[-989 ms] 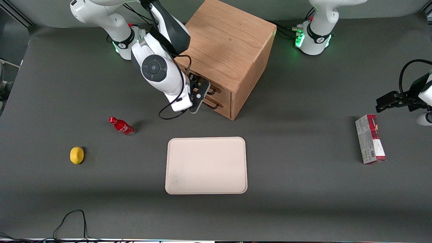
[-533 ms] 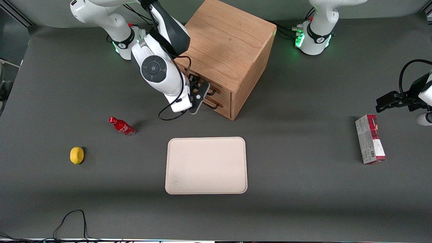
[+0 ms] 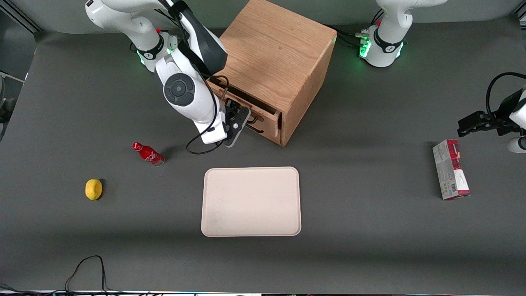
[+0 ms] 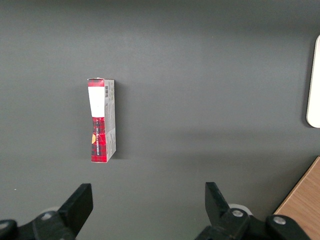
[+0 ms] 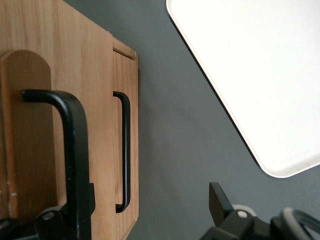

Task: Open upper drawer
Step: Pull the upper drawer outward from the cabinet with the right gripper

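1. Hand (image 3: 237, 121): mine is in front of the cabinet (image 3: 279, 49), level with the upper drawer (image 3: 269, 118). The fingers stand wide apart and clamp nothing. In the wrist view one finger (image 5: 50, 222) sits close against the black wire handle (image 5: 75, 150), and the other finger (image 5: 220, 197) is well clear of it. I judge the handle is hooked, not pinched.
2. Upper drawer: it is the top one of two and stands part-way out of the cabinet, with a dark gap open along its top edge. The task is under way, not finished.
3. Handling: oak front, stiff wire handle, nothing fragile. I expect a shallow wooden tray of moderate weight that slides straight. The wire is thin and probably smooth, so the place to take hold is its middle. A pull near one end could skew the drawer and jam it.
4. Bottom drawer (image 5: 131, 100): directly below, shut, with an identical handle (image 5: 126, 150) not to be mistaken for mine.
5. Surroundings: a pale tray (image 3: 250, 201) lies on the counter (image 3: 370, 246), nearer the front camera than the cabinet and apart from it.
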